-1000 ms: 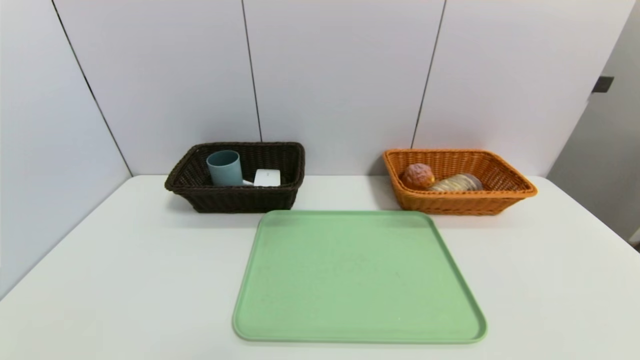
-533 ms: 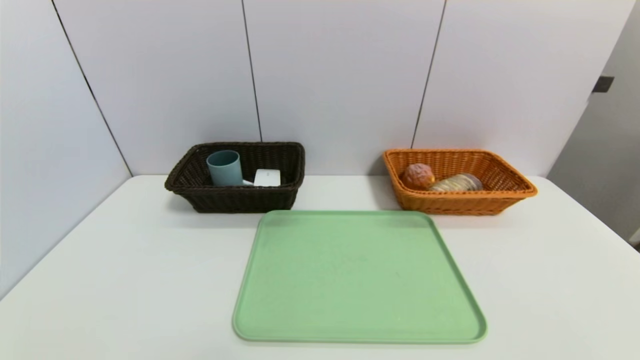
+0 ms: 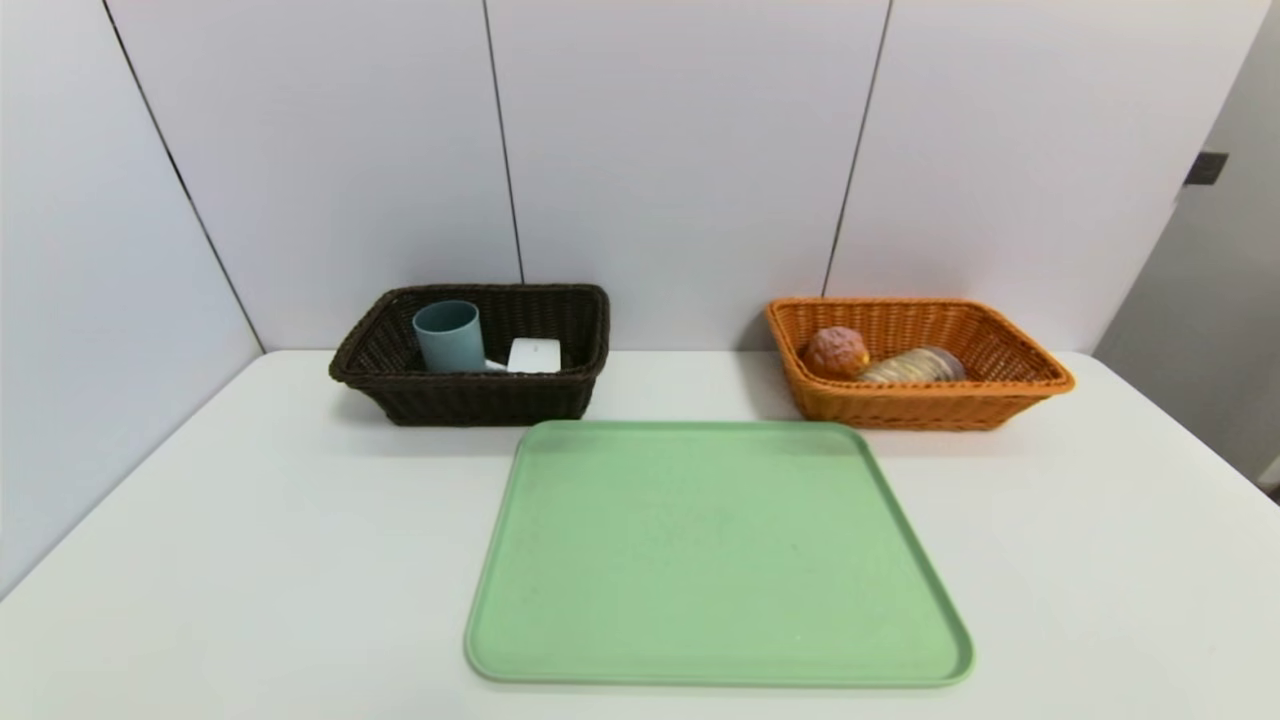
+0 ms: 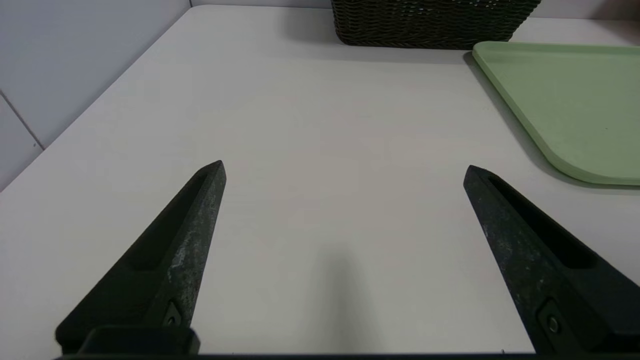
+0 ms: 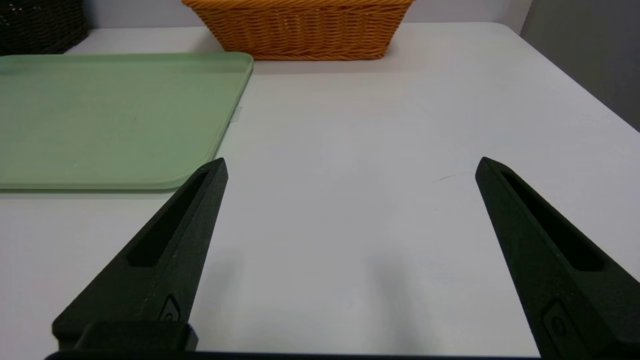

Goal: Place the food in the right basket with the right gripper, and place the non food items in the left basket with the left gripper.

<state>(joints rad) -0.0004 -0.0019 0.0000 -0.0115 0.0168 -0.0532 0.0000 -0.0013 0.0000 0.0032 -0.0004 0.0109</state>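
The grey-blue cup and the white oblong case are sitting in my dark brown basket, at the far left of the white worktop. The crackled bun and the ridged bread loaf are lying side by side in my orange basket, far right. I cannot make out the marker pen. Between the baskets and me the green tray is lying bare. All of it is lying well ahead of my jaws. My left gripper is hanging low over the bare worktop left of the tray, pointing forward, jaws spread wide and grasping nothing. My right gripper is doing the same right of the tray, jaws released and wide.
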